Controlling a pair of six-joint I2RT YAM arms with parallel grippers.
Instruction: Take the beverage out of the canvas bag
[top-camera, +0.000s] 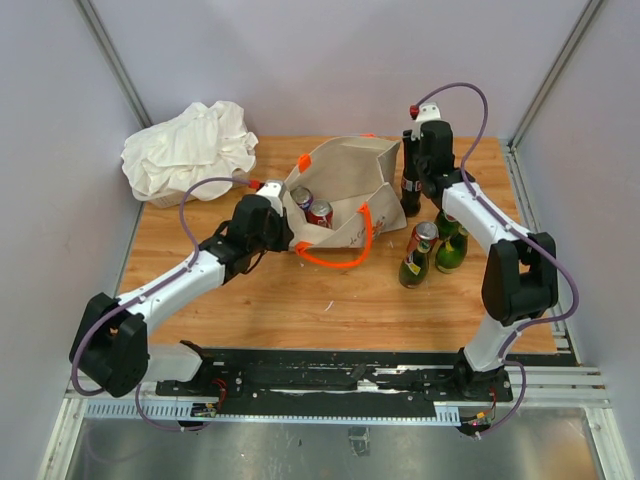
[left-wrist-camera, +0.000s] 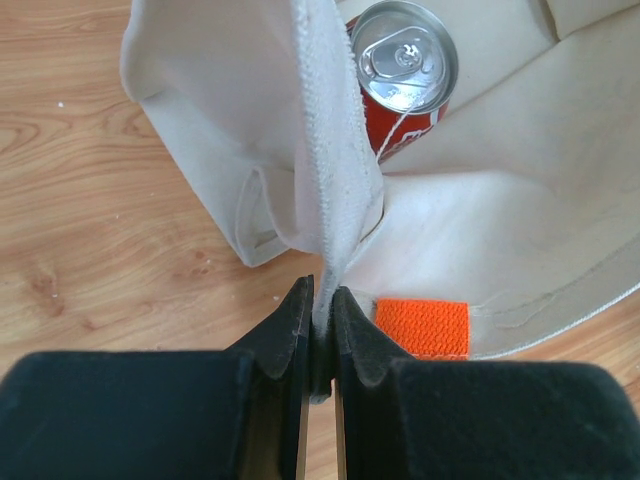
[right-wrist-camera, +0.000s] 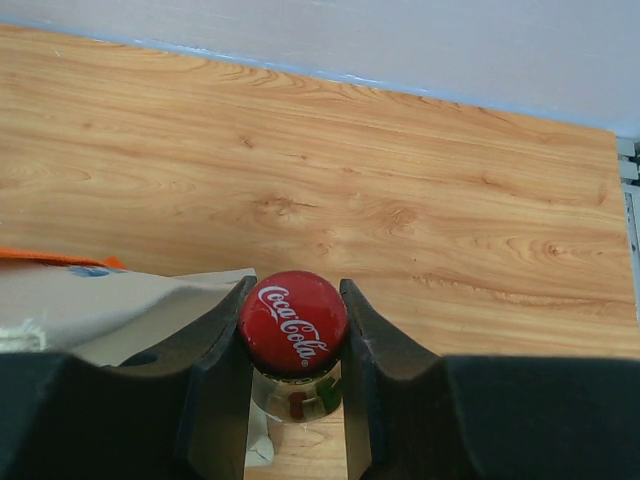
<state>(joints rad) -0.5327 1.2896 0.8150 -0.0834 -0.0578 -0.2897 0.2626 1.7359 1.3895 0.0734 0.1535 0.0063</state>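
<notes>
**Bag (top-camera: 350, 160) stands open**

I see it mid-table, beige with orange handles, mouth gaping, its left rim pinched in the left gripper (left-wrist-camera: 322, 297). A red can (top-camera: 320, 212) and a purplish can (top-camera: 301, 197) stand upright inside. A red-capped cola bottle (top-camera: 411, 195) stands upright just beside its right wall.

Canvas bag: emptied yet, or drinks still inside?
Not empty. A purple can and a red can stand upright inside the canvas bag, whose mouth is open.

From above and behind I see the whole worktop (top-camera: 300, 300); both wrist cameras sit close, each catching the canvas bag (top-camera: 350, 160).
</notes>
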